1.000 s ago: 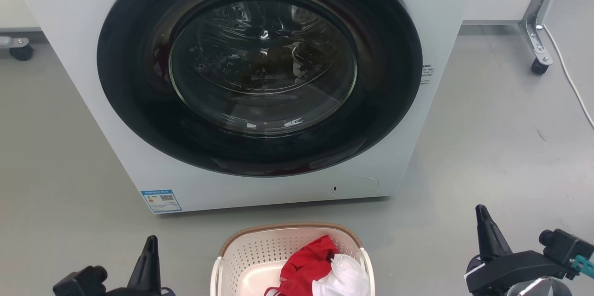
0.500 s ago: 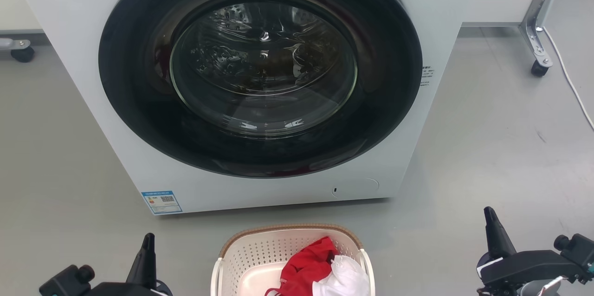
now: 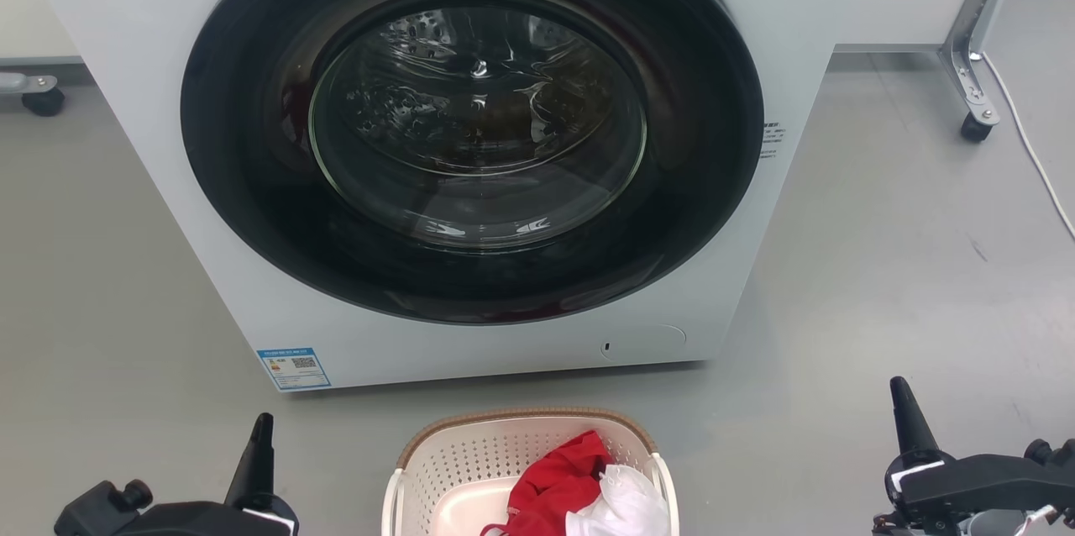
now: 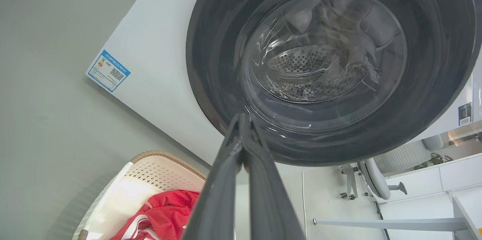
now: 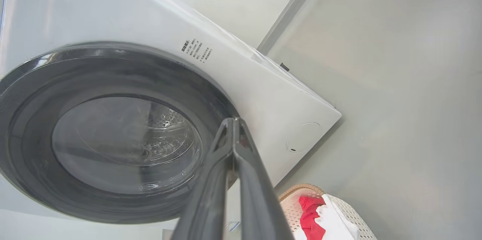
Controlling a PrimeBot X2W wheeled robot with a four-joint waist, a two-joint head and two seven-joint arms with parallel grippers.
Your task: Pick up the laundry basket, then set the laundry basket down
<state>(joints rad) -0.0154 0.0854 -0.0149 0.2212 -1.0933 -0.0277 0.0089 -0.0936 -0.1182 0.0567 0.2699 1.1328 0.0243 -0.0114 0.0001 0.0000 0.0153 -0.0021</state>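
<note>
**Head view.** I find the laundry basket (image 3: 458,460) standing on the grey floor (image 3: 882,267) at the bottom centre of the frame, its near part cut off by the lower edge. Its brown rim faces the washer (image 3: 126,57). A strip of bare floor lies between them, so they do not touch. Inside the basket I note a red garment (image 3: 554,481) and a white garment (image 3: 621,502), both heaped toward its right side, with the white one against the right wall.

**Washer.** It takes up the upper and middle frame. Its round dark door (image 3: 252,208) is shut, and the drum shows through the glass. A blue label (image 3: 293,367) sits at the lower left corner of the front panel.

**Left gripper** (image 3: 262,427). It is at the lower left of the frame, beside the basket and apart from it. In the left wrist view I read its jaws as closed, tips meeting, gripping nothing. The basket (image 4: 158,168) lies at the lower left of that view.

**Right gripper** (image 3: 900,391). It is at the lower right, well apart from the basket. In the right wrist view its jaws are likewise pressed together at the tips and grip nothing. The basket (image 5: 288,204) appears at the bottom right of that view.

**Surroundings.** A metal leg with a caster (image 3: 967,70) and a white cable (image 3: 1029,141) are at the upper right.
</note>
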